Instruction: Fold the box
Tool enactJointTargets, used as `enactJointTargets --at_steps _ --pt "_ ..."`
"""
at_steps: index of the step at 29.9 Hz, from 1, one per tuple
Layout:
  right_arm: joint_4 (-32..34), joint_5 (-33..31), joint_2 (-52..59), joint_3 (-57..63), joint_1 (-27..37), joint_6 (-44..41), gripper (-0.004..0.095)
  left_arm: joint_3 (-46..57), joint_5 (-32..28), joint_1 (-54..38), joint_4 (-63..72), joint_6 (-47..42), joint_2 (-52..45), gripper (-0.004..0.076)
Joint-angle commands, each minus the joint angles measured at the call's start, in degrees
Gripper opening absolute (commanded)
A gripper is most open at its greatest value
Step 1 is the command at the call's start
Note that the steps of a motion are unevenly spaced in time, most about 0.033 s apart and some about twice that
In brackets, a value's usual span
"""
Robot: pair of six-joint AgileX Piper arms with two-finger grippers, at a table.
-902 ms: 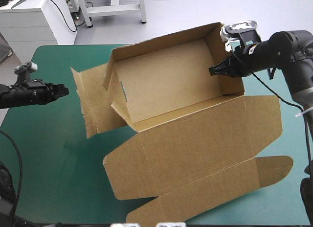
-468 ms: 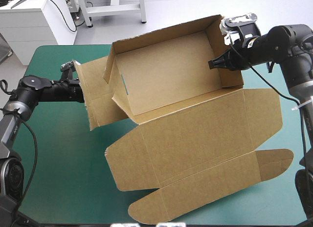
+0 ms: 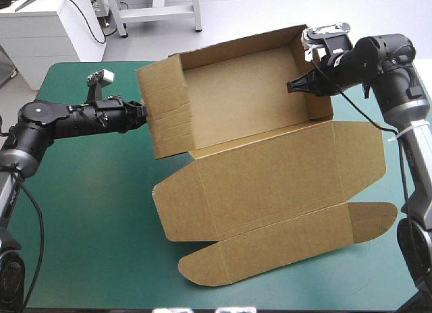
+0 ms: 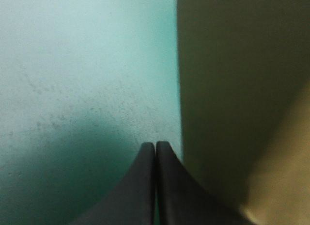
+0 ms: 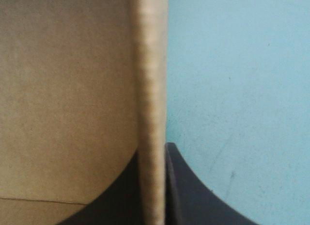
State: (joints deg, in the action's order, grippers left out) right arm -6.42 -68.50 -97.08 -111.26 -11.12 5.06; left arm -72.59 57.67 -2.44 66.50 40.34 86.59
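Brown box, left wall now raised

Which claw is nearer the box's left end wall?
Left. The left claw, shut, sits at the left end wall's outer face; the right claw is clamped on the opposite end wall.

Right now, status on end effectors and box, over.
Left end effector shut, tip at box left wall, outside. Right end effector shut on right wall. Walls up, lid flat. Nothing in the way.
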Motion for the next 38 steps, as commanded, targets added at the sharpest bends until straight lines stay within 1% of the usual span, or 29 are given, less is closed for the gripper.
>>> enactJointTargets --at_steps 1,6,10,12,13,14,21,22,23,25,28,31,34,36,38 --pt "-0.34 3.38 2.02 -1.79 0.15 -0.62 -0.0002 -2.10 2.34 0.34 5.50 -0.18 -3.86 -0.0008" --pt "1.14 3.48 1.38 -1.79 0.15 -1.02 -0.0002 -3.44 6.24 0.34 9.43 -0.18 -4.26 -0.0008" --pt "1.35 3.48 1.28 -1.79 0.15 -1.02 -0.0002 -3.44 7.42 0.34 11.70 0.00 -4.26 -0.0006" --pt "1.35 3.48 1.28 -1.79 0.15 -1.02 -0.0002 -3.44 7.68 0.34 11.65 -0.06 -4.26 0.0011" --pt "1.35 3.48 1.28 -1.79 0.15 -1.02 -0.0002 -3.44 7.84 0.34 11.65 0.04 -4.26 0.0032" --pt "1.35 3.48 1.28 -1.79 0.15 -1.02 -0.0002 -3.44 7.99 0.34 11.65 0.04 -4.26 0.0057" --pt "2.27 3.48 1.08 -1.79 0.15 -1.02 -0.0002 -3.44 10.68 0.34 16.34 0.04 -4.26 0.0427" --pt "2.27 3.48 1.08 -1.79 0.15 -1.02 -0.0002 -3.44 11.87 0.34 17.88 0.04 -4.26 0.0458" --pt "2.27 3.48 1.08 -1.79 0.15 -1.18 -0.0002 -3.44 12.58 0.34 18.47 0.04 -4.26 0.0471" --pt "2.27 3.48 1.08 -1.79 0.15 -1.28 -0.0002 -3.44 13.77 0.44 19.27 -0.06 -4.26 0.0474" --pt "2.27 3.48 1.08 -1.79 0.15 -1.66 -0.0002 -3.44 14.01 0.42 19.41 -0.06 -4.26 0.0474" --pt "2.27 3.48 1.08 -1.79 0.15 -2.81 -0.0002 -3.19 11.61 0.42 19.87 -0.05 -4.26 0.0474" --pt "2.15 3.48 1.08 -1.79 0.04 -3.13 -0.0002 -3.10 10.64 0.56 19.71 -0.05 -3.75 0.0474" --pt "2.15 3.59 1.08 -1.79 0.04 -3.23 0.0000 -3.10 9.85 1.41 17.94 -0.05 -3.61 0.0474" --pt "1.99 3.96 1.08 -1.79 0.04 -3.39 0.0000 -3.10 7.74 3.03 14.13 -1.83 -3.61 0.0474"
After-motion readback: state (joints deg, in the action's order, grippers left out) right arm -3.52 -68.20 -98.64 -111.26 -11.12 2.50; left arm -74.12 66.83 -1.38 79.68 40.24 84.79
